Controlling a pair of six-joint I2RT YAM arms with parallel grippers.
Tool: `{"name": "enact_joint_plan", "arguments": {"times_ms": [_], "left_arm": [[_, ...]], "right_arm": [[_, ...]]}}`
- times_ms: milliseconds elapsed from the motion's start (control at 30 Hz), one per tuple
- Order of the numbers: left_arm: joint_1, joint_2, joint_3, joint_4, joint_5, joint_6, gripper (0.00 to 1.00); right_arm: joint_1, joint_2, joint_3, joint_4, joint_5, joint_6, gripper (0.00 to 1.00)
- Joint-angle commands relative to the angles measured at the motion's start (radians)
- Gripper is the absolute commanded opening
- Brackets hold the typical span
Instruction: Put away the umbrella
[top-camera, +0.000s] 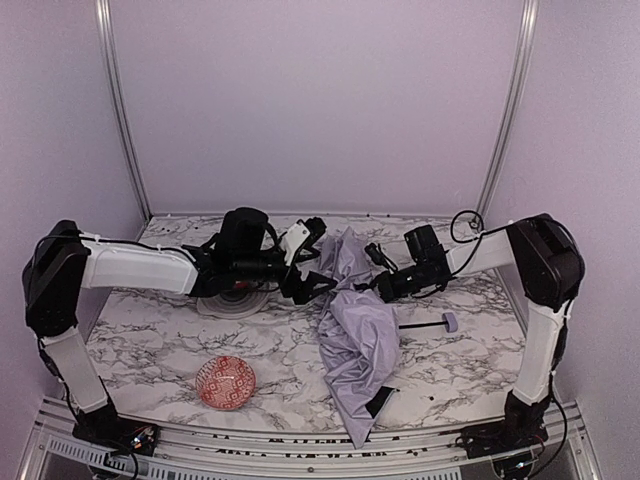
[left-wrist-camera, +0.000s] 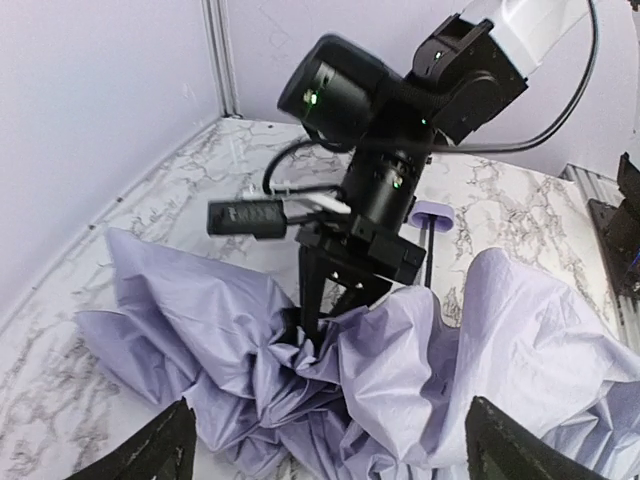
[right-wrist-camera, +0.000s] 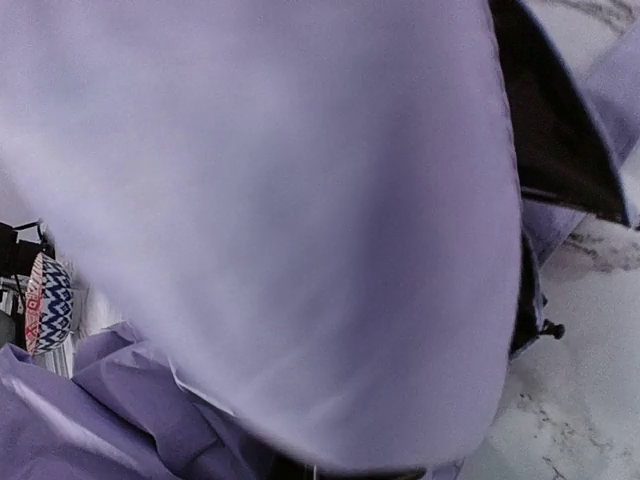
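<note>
I am gathering the umbrella (top-camera: 358, 340), slumped just right of the bowl (top-camera: 225, 382): my right gripper (left-wrist-camera: 315, 322) is pinching its fabric, and my left gripper (left-wrist-camera: 335, 452) is gaping empty, needing a hold on the canopy next, I judge.

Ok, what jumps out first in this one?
A crumpled lavender umbrella sprawls across the middle of the marble table. The right pincer is shut on its fabric, while the left pincer hangs open close beside it. A red patterned bowl sits at the near left.
</note>
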Motion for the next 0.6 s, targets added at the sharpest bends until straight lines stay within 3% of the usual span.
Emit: {"name": "enact_joint_plan", "arguments": {"times_ms": [0, 67, 133, 200, 333, 567], "left_arm": [[-0.108, -0.126, -0.056, -0.095, -0.121, 0.245, 0.88], [-0.181, -0.136, -0.061, -0.166, -0.055, 0.369, 0.76], [-0.236, -0.103, -0.028, -0.349, 0.025, 0.505, 0.71], [-0.273, -0.054, 0.005, -0.451, 0.027, 0.571, 0.72], [-0.313, -0.004, 0.017, -0.508, 0.080, 0.692, 0.89], [-0.358, 0.092, 0.051, -0.516, 0.057, 0.761, 0.90]], "right_arm": [[0.015, 0.049, 0.034, -0.022, 0.001, 0.012, 0.00], [0.015, 0.058, 0.031, -0.028, 0.019, 0.011, 0.00], [0.015, 0.066, 0.034, -0.037, 0.025, 0.006, 0.00], [0.014, 0.076, 0.041, -0.047, 0.031, 0.000, 0.00], [0.015, 0.106, 0.079, -0.078, 0.061, -0.013, 0.00], [0.020, 0.108, 0.098, -0.067, 0.084, -0.006, 0.00]]}}
